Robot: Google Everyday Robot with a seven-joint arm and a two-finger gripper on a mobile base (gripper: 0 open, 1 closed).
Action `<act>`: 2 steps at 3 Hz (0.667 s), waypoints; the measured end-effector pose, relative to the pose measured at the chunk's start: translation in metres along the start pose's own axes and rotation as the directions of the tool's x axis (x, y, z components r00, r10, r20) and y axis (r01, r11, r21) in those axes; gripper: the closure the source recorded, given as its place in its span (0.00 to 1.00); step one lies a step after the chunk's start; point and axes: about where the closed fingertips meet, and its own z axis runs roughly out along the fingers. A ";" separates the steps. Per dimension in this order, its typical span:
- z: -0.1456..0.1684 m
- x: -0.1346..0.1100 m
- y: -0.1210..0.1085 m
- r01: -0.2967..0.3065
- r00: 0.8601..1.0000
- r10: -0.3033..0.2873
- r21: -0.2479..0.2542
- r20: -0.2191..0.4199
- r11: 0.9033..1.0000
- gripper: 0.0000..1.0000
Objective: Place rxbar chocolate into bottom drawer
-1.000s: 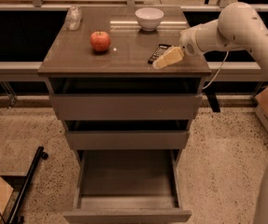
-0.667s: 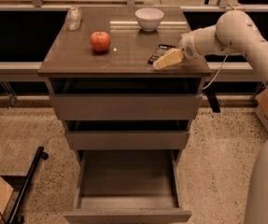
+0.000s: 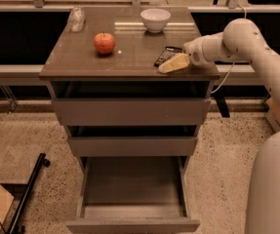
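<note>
Moved: my arm dips slightly; claw [image 3: 174, 63] barely shifts, frame's right-centre.
claw state: I cannot tell.
rxbar chocolate [image 3: 164, 56]: flat on table [image 3: 130, 57], just beside claw.
Handling: I judge it light, slick-wrapped; pinch across its narrow width.

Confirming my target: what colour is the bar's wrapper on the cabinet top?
Black: the rxbar chocolate, in the camera view; the gripper is right beside it.

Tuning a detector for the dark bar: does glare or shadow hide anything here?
Camera view: a bright glare streak crosses the cabinet top near the bowl; the snack bar lies clear of it, beside the gripper at the top's right front; the open bottom drawer is dimmer.
</note>
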 end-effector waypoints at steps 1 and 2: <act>-0.001 -0.002 0.000 0.000 1.000 0.000 0.000 0.000 1.000 0.43; -0.002 -0.004 0.000 0.000 1.000 0.000 0.000 0.000 1.000 0.66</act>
